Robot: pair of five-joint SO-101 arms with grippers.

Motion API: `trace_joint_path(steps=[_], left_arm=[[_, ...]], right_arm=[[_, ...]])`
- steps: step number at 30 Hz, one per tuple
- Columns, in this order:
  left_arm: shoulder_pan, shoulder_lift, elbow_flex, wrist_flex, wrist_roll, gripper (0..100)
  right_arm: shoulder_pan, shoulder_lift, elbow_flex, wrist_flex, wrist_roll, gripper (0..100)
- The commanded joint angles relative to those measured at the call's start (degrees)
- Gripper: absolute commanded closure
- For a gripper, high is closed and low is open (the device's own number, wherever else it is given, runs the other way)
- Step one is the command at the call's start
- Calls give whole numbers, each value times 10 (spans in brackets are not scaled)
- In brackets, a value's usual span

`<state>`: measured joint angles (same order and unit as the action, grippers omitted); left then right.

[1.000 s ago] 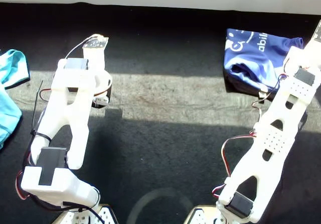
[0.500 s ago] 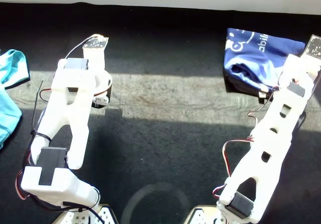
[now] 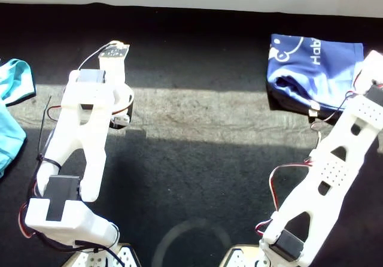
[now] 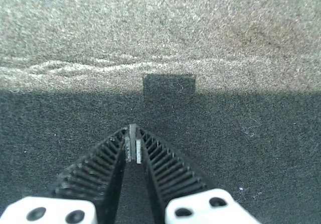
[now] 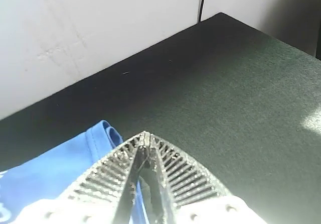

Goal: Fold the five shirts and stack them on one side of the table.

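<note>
A folded dark blue shirt (image 3: 311, 72) with white print lies at the table's back right. In the right wrist view a corner of this blue shirt (image 5: 60, 169) shows beside my right gripper (image 5: 144, 136), which is shut and holds nothing. The right arm (image 3: 335, 165) stretches past the shirt's right edge. A light cyan shirt (image 3: 11, 108) lies crumpled at the left edge of the table. My left gripper (image 4: 132, 143) is shut and empty, pointing down at the dark cloth where sunlight meets shadow. The left arm (image 3: 84, 129) stands right of the cyan shirt.
The table (image 3: 197, 159) is covered in dark cloth, crossed by a sunlit band (image 3: 203, 114). A white wall (image 5: 100, 33) runs along the back edge, with a black cable (image 5: 203, 0) hanging on it. The table's far right corner (image 5: 220, 18) is close to my right gripper.
The right arm has swung right, off the blue shirt, which now lies uncovered with more of its print showing. The left arm has not moved.
</note>
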<state>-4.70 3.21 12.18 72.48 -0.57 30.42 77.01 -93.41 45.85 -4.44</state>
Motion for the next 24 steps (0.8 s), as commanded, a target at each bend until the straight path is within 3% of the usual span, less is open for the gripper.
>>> trace_joint_path(steps=[1, 9, 15, 24], left_arm=[[-3, -26, -1, -5, -5, 989], [-3, -26, -2, -5, -5, 989], [-3, -26, -3, -5, -5, 989], [-3, -26, -2, -5, -5, 989]], right_arm=[[-24, -102, -53, 87, -12, 991], [-83, -138, -58, 158, -9, 991], [-161, -139, -58, 332, 127, 991], [-193, -139, -59, 373, 49, 991]])
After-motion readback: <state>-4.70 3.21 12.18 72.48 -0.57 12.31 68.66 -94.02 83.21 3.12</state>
